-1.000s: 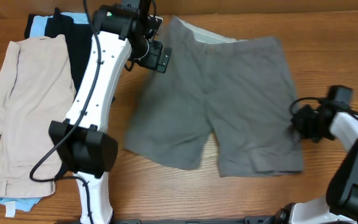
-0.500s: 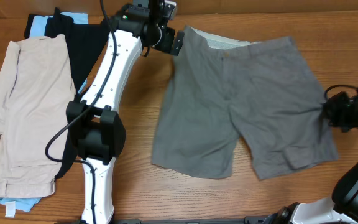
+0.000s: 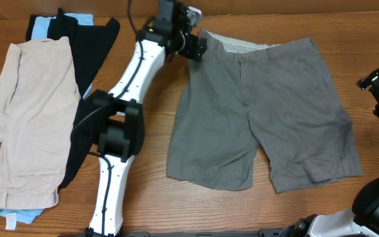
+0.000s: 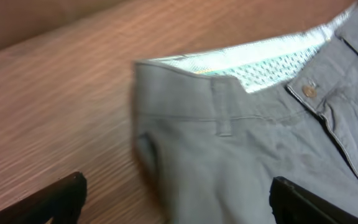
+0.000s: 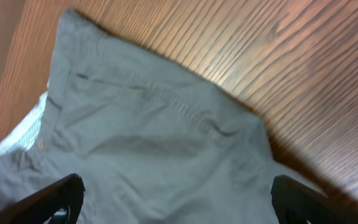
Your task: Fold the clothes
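Observation:
The mid-grey shorts (image 3: 268,112) lie spread flat on the table, with the buttoned waistband (image 3: 244,56) at the far side and the legs toward the front. My left gripper (image 3: 196,47) hovers open over the waistband's left corner. In the left wrist view its jaws (image 4: 178,199) stand wide apart above the grey cloth (image 4: 229,155), the button (image 4: 308,91) and the pale lining (image 4: 272,62). My right gripper (image 3: 377,89) is open at the table's right edge, clear of the shorts. Its wrist view shows the gripper (image 5: 176,193) empty above the shorts (image 5: 154,137).
A stack of clothes lies at the left: beige shorts (image 3: 25,112) on top, a black garment (image 3: 87,46) and a light-blue one (image 3: 41,29) underneath. The left arm's white links (image 3: 120,125) stretch from the front edge to the back. Bare wood (image 3: 176,204) lies in front.
The grey shorts slid to the right and now lie flatter. The right gripper opened, let go of the shorts' right edge and drew back right. The left gripper moved right along the back.

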